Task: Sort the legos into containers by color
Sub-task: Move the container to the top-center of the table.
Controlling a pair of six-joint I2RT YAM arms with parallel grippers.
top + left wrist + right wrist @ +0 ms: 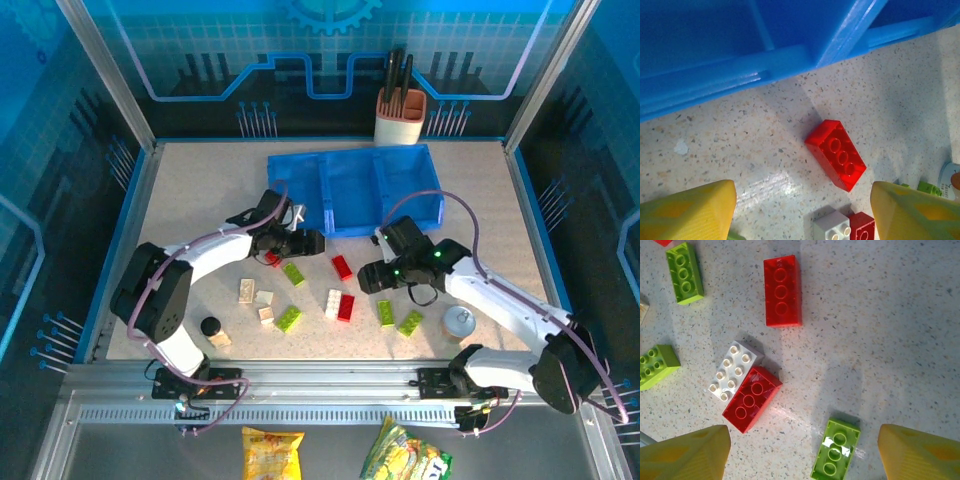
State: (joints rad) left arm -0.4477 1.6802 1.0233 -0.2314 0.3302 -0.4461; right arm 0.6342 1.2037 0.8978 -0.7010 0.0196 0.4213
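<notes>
Red, lime green and cream-white legos lie scattered on the speckled table in front of the blue tray (355, 190) with its three containers. My left gripper (308, 243) hovers near the tray's front wall (740, 70), open and holding nothing. A red brick (836, 154) lies ahead of its fingertips, and a white brick (832, 227) and a red one (863, 226) sit low between them. My right gripper (372, 276) is open above a green brick (835, 449), which lies flat between its fingers without touching them. Beyond are a red brick (782, 291) and a white (732, 371) and red (752, 399) pair.
A beige utensil holder (400, 115) stands behind the tray. A black cylinder (210, 327) sits at the front left and a silver disc (459, 321) at the front right, beside my right arm. More green bricks (684, 273) lie to the left.
</notes>
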